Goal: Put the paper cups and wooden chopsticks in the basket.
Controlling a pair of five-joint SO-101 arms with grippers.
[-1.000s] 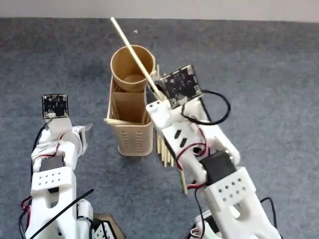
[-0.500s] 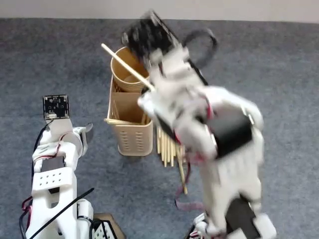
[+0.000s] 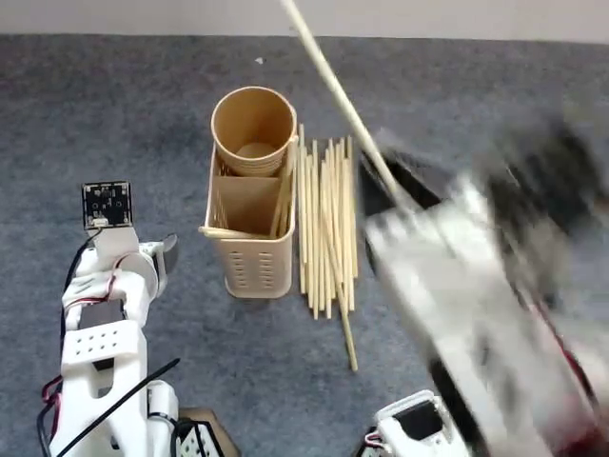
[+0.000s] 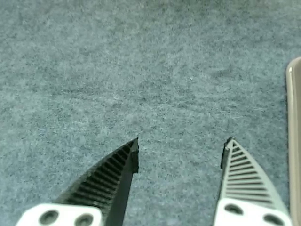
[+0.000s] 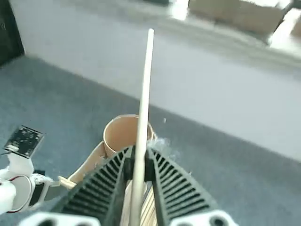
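The grey carpeted surface [image 3: 476, 86] carries everything. The right arm [image 3: 476, 295] stands over its near right part. The basket [image 3: 249, 271] stands upright between the two arms, with a paper cup [image 3: 253, 124] seated upright in its far compartment. That cup therefore counts as put away. A few chopsticks [image 3: 283, 205] lean in the near compartment, and one lies across the rim.

The loose chopsticks [image 3: 328, 228] lie in a rough row just beside the basket's right wall, parallel to it. They are probably kept there so the right arm has a short trip. The right claw [image 5: 138, 157] is pinched shut on a single chopstick [image 5: 145, 84] near its lower end. The long free end points up and away over the cup, which suits tipping it down into a compartment.

The left claw [image 4: 181, 150] hangs spread wide and empty over bare carpet, with the basket's wall [image 4: 294, 141] at its side.

The near compartment's opening is narrow, and the cup's rim borders its far side. The held stick's free end could knock that rim. Open carpet lies right of the pile and beyond the cup for a swing.
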